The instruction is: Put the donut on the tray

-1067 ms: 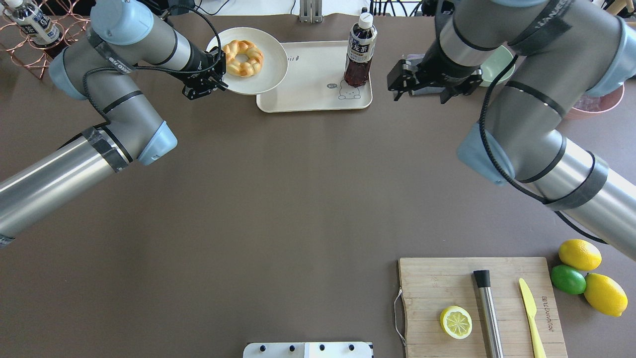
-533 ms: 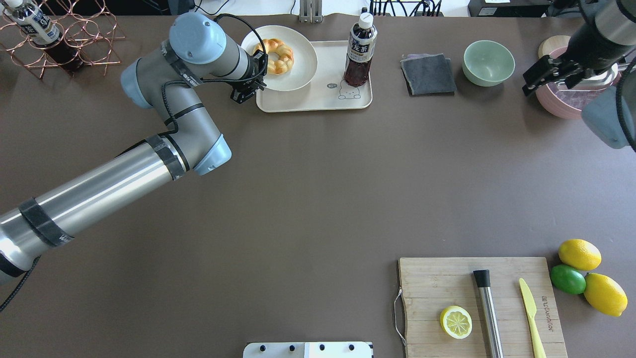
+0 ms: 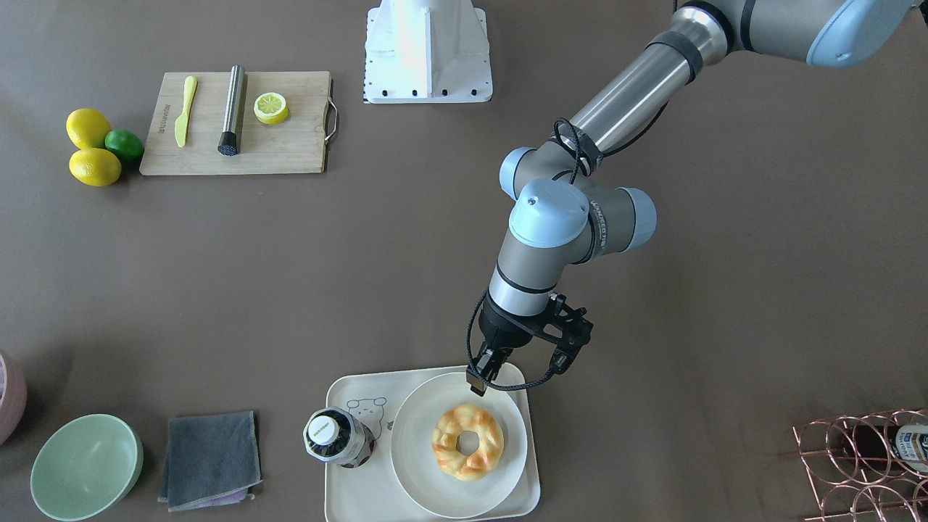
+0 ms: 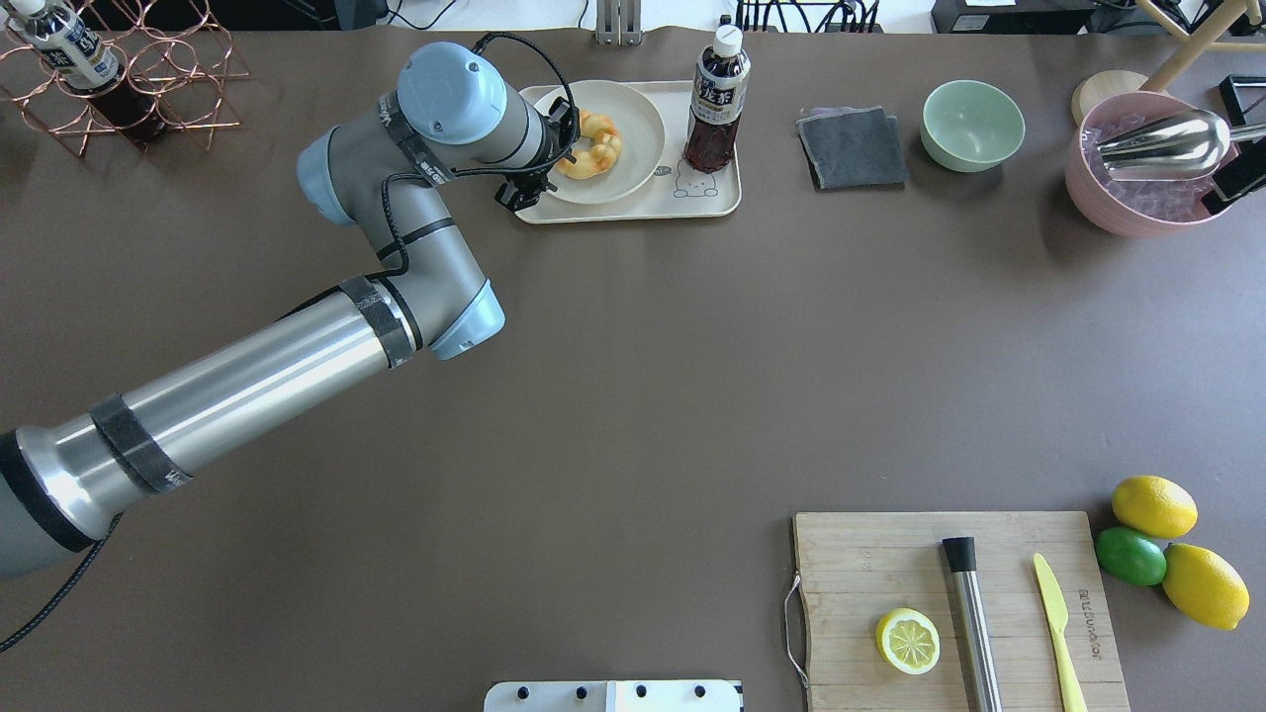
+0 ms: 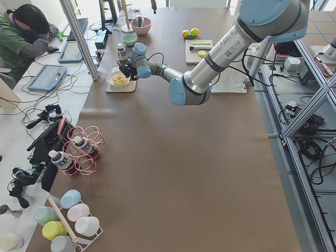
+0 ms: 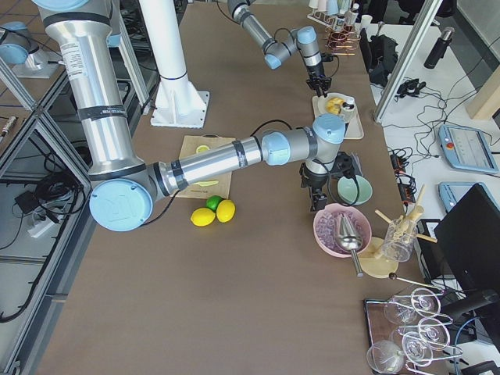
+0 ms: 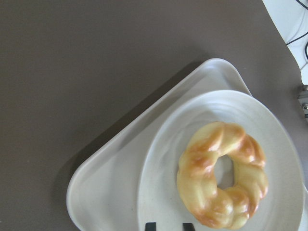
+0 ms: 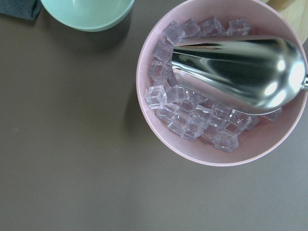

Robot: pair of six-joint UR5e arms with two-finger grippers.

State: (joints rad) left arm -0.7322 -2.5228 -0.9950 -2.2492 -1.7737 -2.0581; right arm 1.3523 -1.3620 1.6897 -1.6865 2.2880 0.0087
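The golden-brown braided donut (image 3: 467, 440) (image 4: 595, 148) (image 7: 221, 175) lies on a round white plate (image 3: 424, 464) (image 7: 163, 183). The plate rests on the left part of the cream tray (image 3: 355, 494) (image 4: 633, 210) (image 7: 110, 183) with the bear drawing. My left gripper (image 3: 476, 382) (image 7: 167, 226) is at the plate's near rim with its jaws close together, but opening. In the overhead view my wrist hides the fingers. My right gripper (image 6: 316, 205) hangs over the table by the pink bowl; it is wide open.
A dark drink bottle (image 4: 717, 99) stands on the tray's right part. A grey cloth (image 4: 853, 146), a green bowl (image 4: 972, 124) and a pink bowl of ice with a metal scoop (image 4: 1098, 193) lie to the right. A cutting board (image 4: 890, 554) is at the front right, a wire rack (image 4: 129, 69) at the back left.
My left gripper has carried the plate with the donut to the right, from the tray's left edge further onto it. My right arm has swung right, almost out of the overhead view.
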